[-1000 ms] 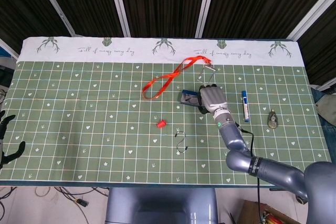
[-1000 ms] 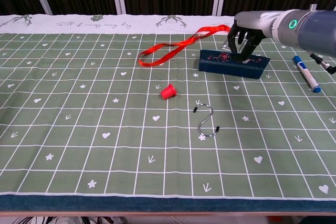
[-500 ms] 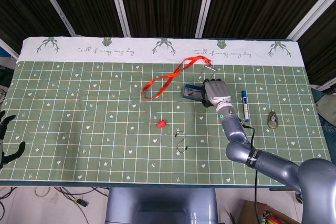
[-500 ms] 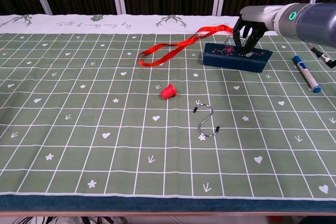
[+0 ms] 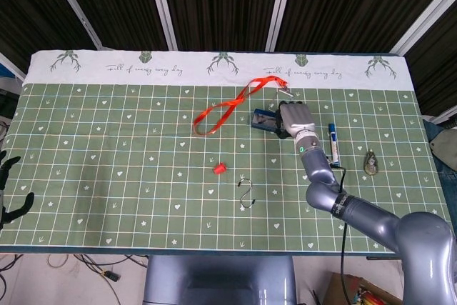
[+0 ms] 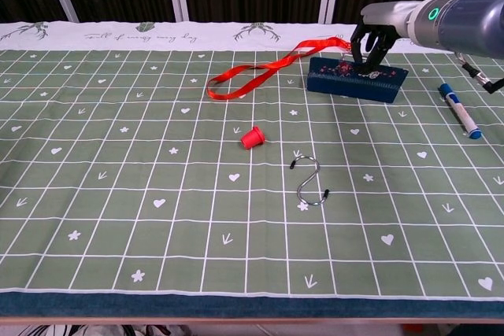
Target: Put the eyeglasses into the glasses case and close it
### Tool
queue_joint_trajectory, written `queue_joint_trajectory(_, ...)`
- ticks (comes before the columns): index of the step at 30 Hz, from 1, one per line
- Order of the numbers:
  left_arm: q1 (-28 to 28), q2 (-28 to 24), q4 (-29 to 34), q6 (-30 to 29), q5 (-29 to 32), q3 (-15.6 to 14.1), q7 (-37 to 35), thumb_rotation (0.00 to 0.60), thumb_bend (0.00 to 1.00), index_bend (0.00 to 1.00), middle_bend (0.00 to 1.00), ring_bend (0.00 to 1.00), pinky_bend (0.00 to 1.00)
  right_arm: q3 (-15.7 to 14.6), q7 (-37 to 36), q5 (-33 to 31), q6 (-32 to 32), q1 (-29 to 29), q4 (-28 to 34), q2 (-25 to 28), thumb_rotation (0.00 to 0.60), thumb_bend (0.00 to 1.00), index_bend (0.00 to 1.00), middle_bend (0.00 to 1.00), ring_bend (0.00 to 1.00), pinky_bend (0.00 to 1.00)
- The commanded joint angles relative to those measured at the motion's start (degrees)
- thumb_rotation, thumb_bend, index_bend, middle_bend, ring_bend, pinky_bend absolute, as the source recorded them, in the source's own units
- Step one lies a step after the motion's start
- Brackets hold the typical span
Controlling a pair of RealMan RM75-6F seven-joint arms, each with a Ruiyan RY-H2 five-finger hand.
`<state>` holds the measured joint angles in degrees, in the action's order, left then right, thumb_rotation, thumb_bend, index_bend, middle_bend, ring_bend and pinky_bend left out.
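The glasses case (image 6: 357,83) is seen lying closed on the far right part of the counter (image 6: 157,194), a dark blue box with a patterned top. The right hand (image 6: 370,43) is placed over its back edge, fingers (image 6: 358,51) curled down and touching the top of the case; whether the case is actually gripped or only pressed cannot be told. The eyeglasses are not visible in either view, so they are judged to be already inside, though the contents of the case are hidden. On that judgement, the task is taken as nearly complete, with only the lid's full closing left to be confirmed and the hand to be withdrawn. The left hand (image 5: 8,191) is seen at the left edge of the head view, fingers spread and nothing held. A red lanyard (image 6: 260,73) is lying just beside the case, and a blue marker (image 6: 458,110) is lying to its right, apart.
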<state>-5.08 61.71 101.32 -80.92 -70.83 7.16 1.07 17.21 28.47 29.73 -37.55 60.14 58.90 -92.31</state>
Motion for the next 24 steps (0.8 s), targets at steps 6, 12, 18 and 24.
queue_joint_trajectory(6, -0.09, 0.10, -0.05, 0.06, 0.21, 0.10, 0.27, 0.600, 0.35, 0.14, 0.00, 0.00, 0.00, -0.40, -1.17, -2.50, 4.24, 2.10, -6.17, -1.65, 0.600, 0.74, 0.75, 0.23, 0.24, 0.20)
queue_joint_trajectory(12, -0.10, 0.17, 0.02, -0.02, 0.29, 0.11, 0.52, 0.600, 0.35, 0.14, 0.00, 0.00, 0.00, -1.03, -2.41, -2.71, 6.46, 2.49, -9.55, -2.45, 0.600, 0.74, 0.74, 0.24, 0.24, 0.20)
queue_joint_trajectory(18, -0.12, 0.24, 0.05, -0.02, 0.18, 0.00, 0.84, 0.600, 0.35, 0.14, 0.00, 0.00, 0.00, -1.68, -3.38, -3.73, 8.98, 2.89, -12.78, -3.07, 0.600, 0.74, 0.63, 0.27, 0.25, 0.20)
queue_joint_trajectory(24, -0.21, 0.25, 0.11, 0.13, 0.22, -0.04, 1.10, 0.600, 0.35, 0.14, 0.00, 0.00, 0.00, -1.91, -4.55, -3.31, 9.18, 2.92, -13.87, -3.42, 0.600, 0.65, 0.32, 0.24, 0.25, 0.20)
